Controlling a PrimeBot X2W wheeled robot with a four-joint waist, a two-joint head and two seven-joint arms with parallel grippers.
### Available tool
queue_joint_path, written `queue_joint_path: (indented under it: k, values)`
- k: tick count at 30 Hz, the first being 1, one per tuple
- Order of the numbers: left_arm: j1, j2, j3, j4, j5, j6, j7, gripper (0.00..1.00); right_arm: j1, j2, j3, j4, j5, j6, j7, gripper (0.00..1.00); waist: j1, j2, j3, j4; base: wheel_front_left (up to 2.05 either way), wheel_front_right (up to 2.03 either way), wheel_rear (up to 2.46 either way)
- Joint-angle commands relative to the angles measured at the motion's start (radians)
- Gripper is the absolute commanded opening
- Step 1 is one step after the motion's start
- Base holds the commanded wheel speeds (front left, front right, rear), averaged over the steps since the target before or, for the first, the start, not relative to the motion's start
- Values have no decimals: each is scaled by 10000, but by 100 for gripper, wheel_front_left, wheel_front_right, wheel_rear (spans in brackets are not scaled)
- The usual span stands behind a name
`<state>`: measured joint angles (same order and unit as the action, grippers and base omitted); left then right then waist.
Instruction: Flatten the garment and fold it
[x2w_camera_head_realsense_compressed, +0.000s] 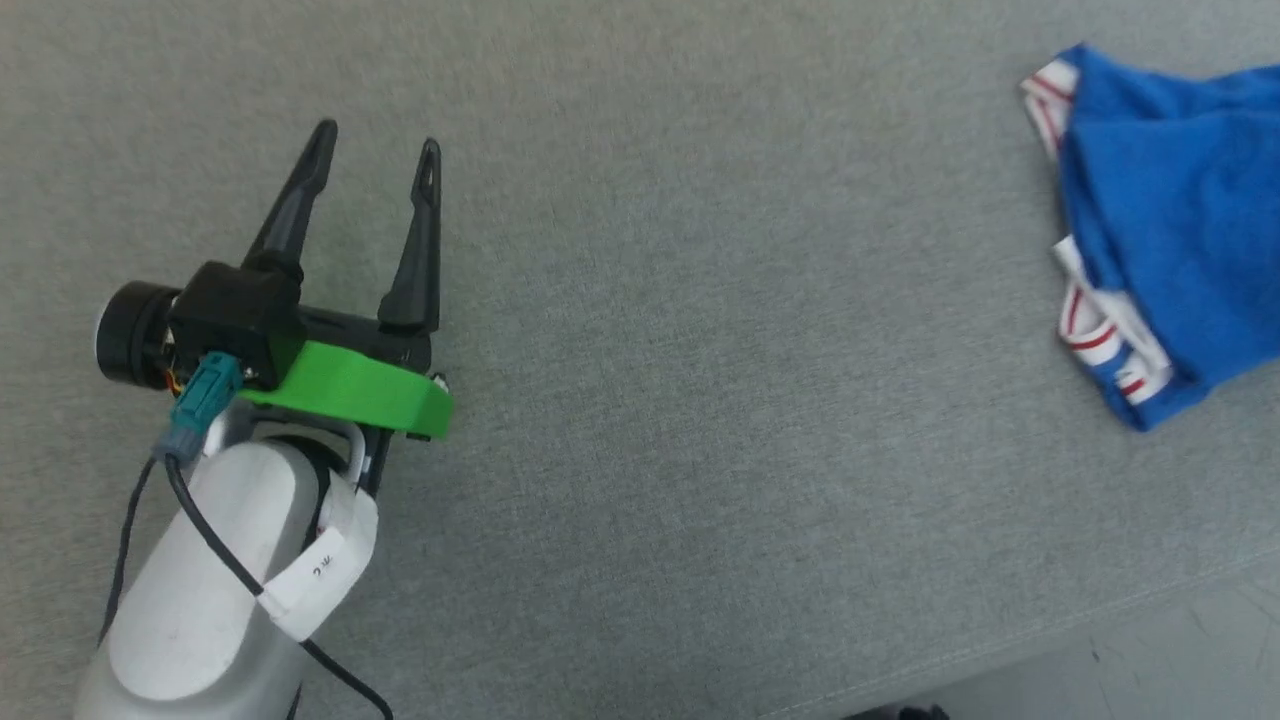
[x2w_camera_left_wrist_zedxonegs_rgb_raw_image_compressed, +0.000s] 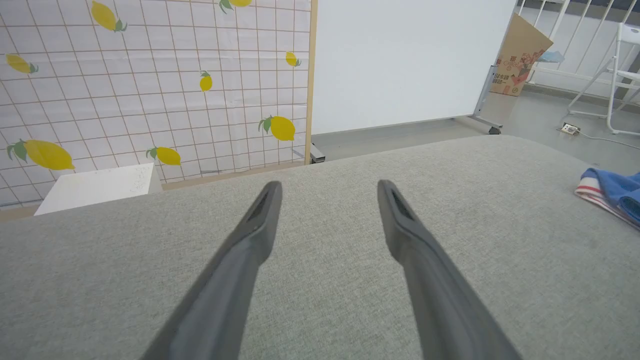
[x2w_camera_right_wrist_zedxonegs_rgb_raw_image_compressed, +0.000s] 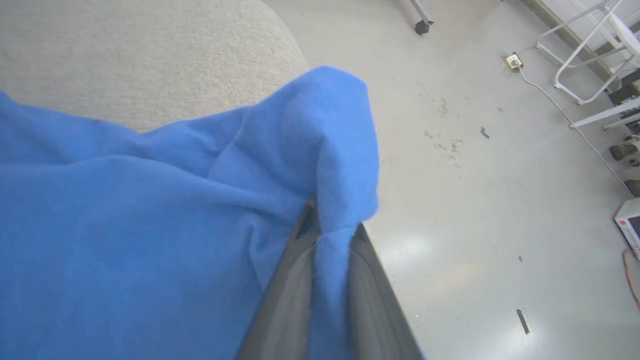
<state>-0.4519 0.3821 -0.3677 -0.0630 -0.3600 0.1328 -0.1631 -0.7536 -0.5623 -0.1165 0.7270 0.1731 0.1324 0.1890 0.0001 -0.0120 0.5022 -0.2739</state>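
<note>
The garment (x2w_camera_head_realsense_compressed: 1160, 230) is a royal-blue jersey with red-and-white striped trim, bunched at the right edge of the grey table in the head view. Its striped corner (x2w_camera_left_wrist_zedxonegs_rgb_raw_image_compressed: 607, 192) lies at the far right of the left wrist view. Blue fabric (x2w_camera_right_wrist_zedxonegs_rgb_raw_image_compressed: 150, 225) spreads across the left and middle of the right wrist view, and my right gripper (x2w_camera_right_wrist_zedxonegs_rgb_raw_image_compressed: 330, 227) is shut on a fold of it, held up past the table's corner over the floor. My left gripper (x2w_camera_head_realsense_compressed: 378, 148) hovers open over bare cloth-covered table, far to the left of the garment, nothing between its fingers (x2w_camera_left_wrist_zedxonegs_rgb_raw_image_compressed: 260, 220).
The grey fabric table (x2w_camera_head_realsense_compressed: 700, 350) ends at its front edge (x2w_camera_head_realsense_compressed: 1050, 640) with pale floor below. Beyond the table's far side stand a lemon-print screen (x2w_camera_left_wrist_zedxonegs_rgb_raw_image_compressed: 150, 85), a white panel (x2w_camera_left_wrist_zedxonegs_rgb_raw_image_compressed: 400, 60), a white box (x2w_camera_left_wrist_zedxonegs_rgb_raw_image_compressed: 95, 187), a cardboard box (x2w_camera_left_wrist_zedxonegs_rgb_raw_image_compressed: 520, 55) and a white rack (x2w_camera_left_wrist_zedxonegs_rgb_raw_image_compressed: 620, 75).
</note>
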Motion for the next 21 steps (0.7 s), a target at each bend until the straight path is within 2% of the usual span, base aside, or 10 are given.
queue_joint_path:
  k: [1,5,6,7,8,9,15,21]
  values:
    - [-233,101,4,-118,80,-26,57,100,-332,94,-276,232,-253,-17,-305,0,-1,120,1401,-53,0,0,0]
    - [-393,190,12,-332,134,-21,111,100,-832,380,-919,931,-1021,-17,-1078,0,-1,120,1697,137,0,0,0]
    - [-418,209,11,-384,146,-15,122,100,-942,452,-1089,1138,-1231,-17,-1231,18,-1,120,1747,186,0,0,0]
    - [-436,217,3,-423,156,-11,131,100,-1009,502,-1197,1304,-1411,-17,-1331,42,-1,120,1773,227,0,0,0]
    - [-449,223,-1,-456,165,-1,133,100,-1069,563,-1324,1482,-1563,-17,-1402,73,-1,120,1783,261,0,0,0]
    - [-460,234,-2,-496,175,11,137,100,-1135,602,-1453,1659,-1803,-17,-1532,100,-1,120,1788,289,0,0,0]
    - [-350,218,-15,-589,154,100,49,100,-1175,593,-2448,2325,-3154,-17,-2326,100,-1,120,1424,385,0,0,0]
    - [212,87,65,-367,-83,279,-215,100,-678,520,-3251,2388,-4395,-17,-3090,100,-1,120,314,341,0,0,0]
